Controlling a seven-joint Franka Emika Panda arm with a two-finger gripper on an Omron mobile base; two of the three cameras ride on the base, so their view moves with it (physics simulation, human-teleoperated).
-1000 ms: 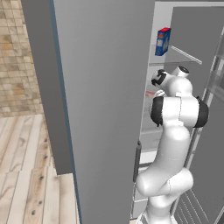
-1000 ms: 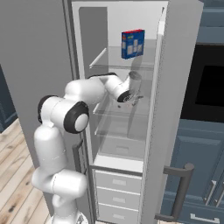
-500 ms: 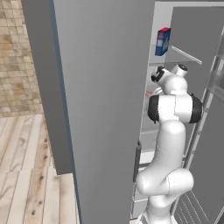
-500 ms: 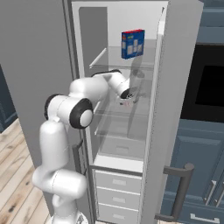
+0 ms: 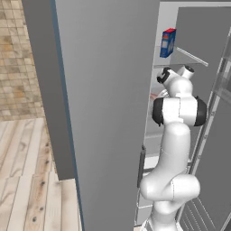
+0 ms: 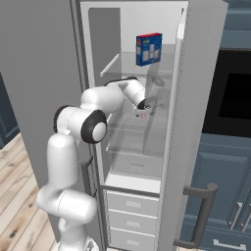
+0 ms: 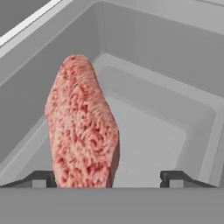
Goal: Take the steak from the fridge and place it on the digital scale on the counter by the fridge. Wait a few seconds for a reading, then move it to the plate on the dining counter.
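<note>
I see the steak (image 7: 82,127) lying inside the fridge (image 6: 196,98), on a shelf (image 7: 153,148) below the one carrying a box (image 6: 148,49). My gripper (image 7: 107,177) sits right at the steak, the meat beside one of the jaws. Drawers (image 6: 128,225) stack beneath that shelf.

One steak (image 7: 82,127), one blue box (image 6: 148,49)

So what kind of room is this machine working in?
It looks like a home kitchen, rendered rather than real. A tall fridge stands open with pale shelves and drawers, navy cabinets and a dark built-in oven sit beside it, and a raw steak lies inside the fridge.
</note>
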